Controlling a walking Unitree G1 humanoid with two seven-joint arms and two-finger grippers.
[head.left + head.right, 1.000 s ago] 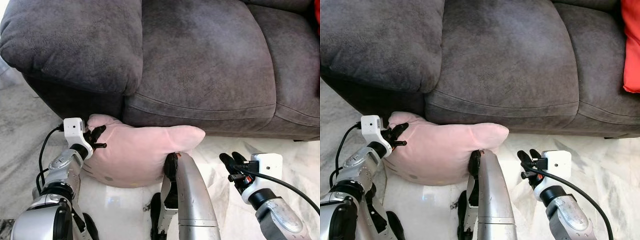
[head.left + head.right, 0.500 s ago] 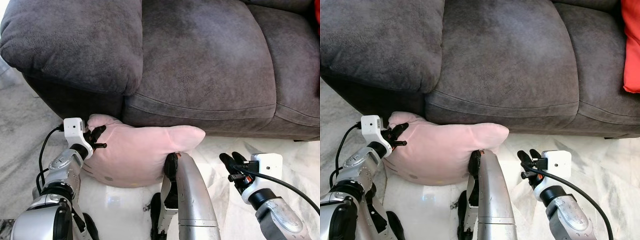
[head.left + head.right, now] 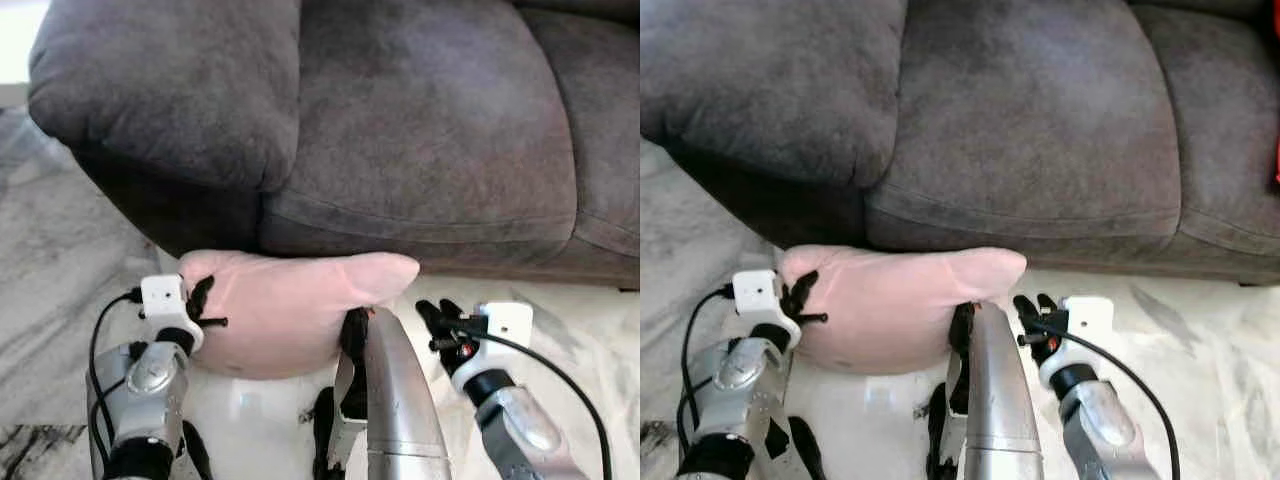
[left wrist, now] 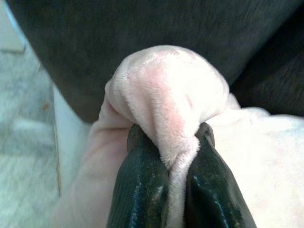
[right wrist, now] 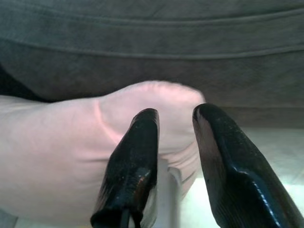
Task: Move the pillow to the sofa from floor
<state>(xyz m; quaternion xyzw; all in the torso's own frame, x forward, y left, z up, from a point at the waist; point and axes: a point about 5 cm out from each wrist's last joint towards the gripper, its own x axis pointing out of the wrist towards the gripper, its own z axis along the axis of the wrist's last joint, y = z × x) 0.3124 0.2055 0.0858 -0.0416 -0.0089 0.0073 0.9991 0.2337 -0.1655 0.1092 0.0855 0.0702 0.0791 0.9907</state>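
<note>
1. We find the pink pillow (image 3: 290,305) low in front of the dark grey sofa (image 3: 420,130), below the seat cushion's front edge. Whether it rests on the pale marble floor (image 3: 50,290) or is raised slightly off it, we cannot tell.
2. We find the left pincer (image 3: 200,300) at the pillow's 9 o'clock end. In the left wrist view its two black fingers (image 4: 142,190) are clamped on a bunched fold of the pink plush.
3. We find the right pincer (image 3: 435,315) just beside the pillow's 3 o'clock tip. In the right wrist view its fingers (image 5: 133,156) stand apart with a gap between them, pointed at the pillow's rounded corner; contact with the fabric cannot be confirmed.
4. We note a silver limb of the robot (image 3: 395,400) rising at 6 o'clock, overlapping the pillow's lower edge.
</note>
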